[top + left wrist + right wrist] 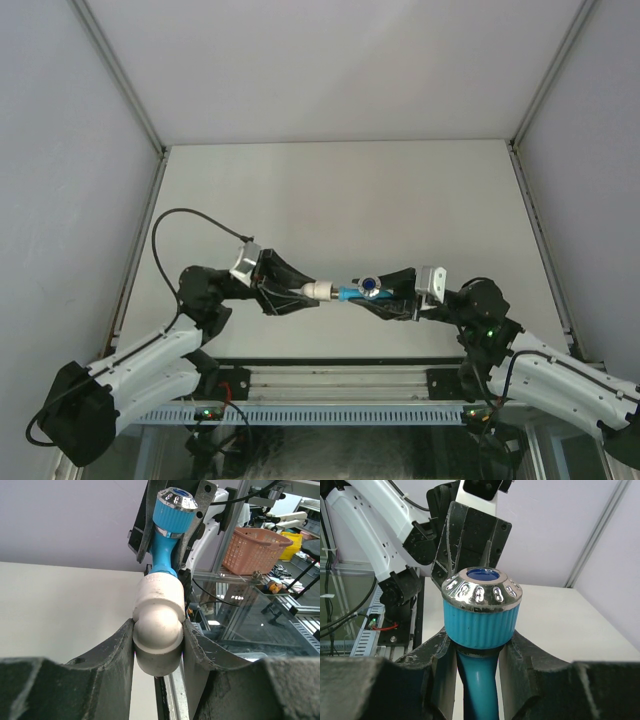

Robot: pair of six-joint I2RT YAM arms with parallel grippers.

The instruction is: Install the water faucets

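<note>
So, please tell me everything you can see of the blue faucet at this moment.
The blue faucet looks like glossy plastic: a ribbed bright blue knob topped by a silvery dimpled cap with a dark blue centre, then a slimmer blue neck. It is held roughly level in the air. The right hand is shut on it at the knob's base. Its other end sits inside the white-grey elbow fitting, which the left hand grips. Some of the metal thread and the blue spout are visible.
</note>
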